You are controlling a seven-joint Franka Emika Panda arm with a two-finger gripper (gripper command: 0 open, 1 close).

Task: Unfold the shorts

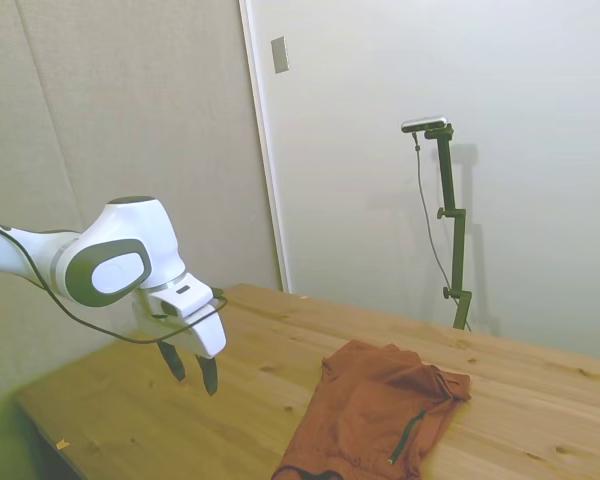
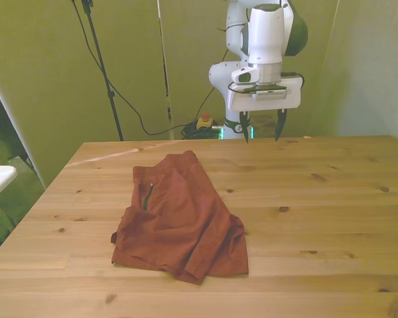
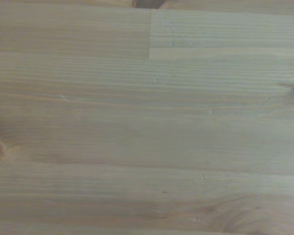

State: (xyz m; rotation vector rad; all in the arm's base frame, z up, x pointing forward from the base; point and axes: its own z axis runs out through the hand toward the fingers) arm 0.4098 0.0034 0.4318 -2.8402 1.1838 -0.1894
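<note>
You have a knotty pine surface [image 2: 318, 199] before pale, plain walls [image 1: 500, 90]. In the side view, a white door frame [image 1: 263, 150] runs down beside a small grey wall plate [image 1: 280, 54].

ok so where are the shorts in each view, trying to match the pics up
Side view: the shorts lie at the lower middle, on the table's near part, apart from the open gripper.
Front view: left of centre on the table, nearer the camera than the gripper.
Wrist view: not in it, only bare wood.
Shared landmark: the shorts' dark pocket trim.
</note>
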